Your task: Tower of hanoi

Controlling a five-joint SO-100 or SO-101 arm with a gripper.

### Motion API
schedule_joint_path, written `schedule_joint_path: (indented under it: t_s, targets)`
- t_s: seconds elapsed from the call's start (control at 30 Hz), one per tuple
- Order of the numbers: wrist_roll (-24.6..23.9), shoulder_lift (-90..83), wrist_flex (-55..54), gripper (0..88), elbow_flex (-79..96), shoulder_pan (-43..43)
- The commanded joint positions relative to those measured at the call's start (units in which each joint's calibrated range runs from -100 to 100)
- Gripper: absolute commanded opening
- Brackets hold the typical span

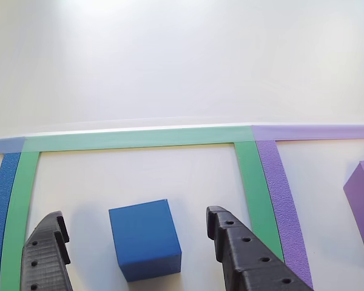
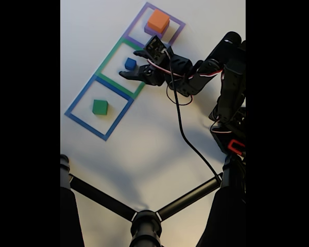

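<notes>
Currently mid-puzzle: gripper (image 1: 136,242) spread wide astride blue cube (image 1: 144,239), not pinching, inside green outline (image 2: 121,68). Orange block (image 2: 158,21) on purple block (image 2: 153,31) at 1 o'clock of it; green block (image 2: 100,107) alone at 7 o'clock. Restacking remains.

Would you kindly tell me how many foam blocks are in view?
4. The blue cube sits in the green outline, the green block in the blue outline, and the orange block rests on the purple block in the purple outline.

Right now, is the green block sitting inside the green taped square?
No, the green block sits in the blue taped square; the blue block occupies the green one.
</notes>
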Motion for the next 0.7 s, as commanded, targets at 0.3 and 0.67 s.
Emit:
schedule_joint_path:
  t_s: [0.3,0.67]
  targets:
    - [0.00,-1.91,-1.48,22.3,2.11,-2.04]
    - [0.00,-1.03,-1.48,18.4,0.38,-2.42]
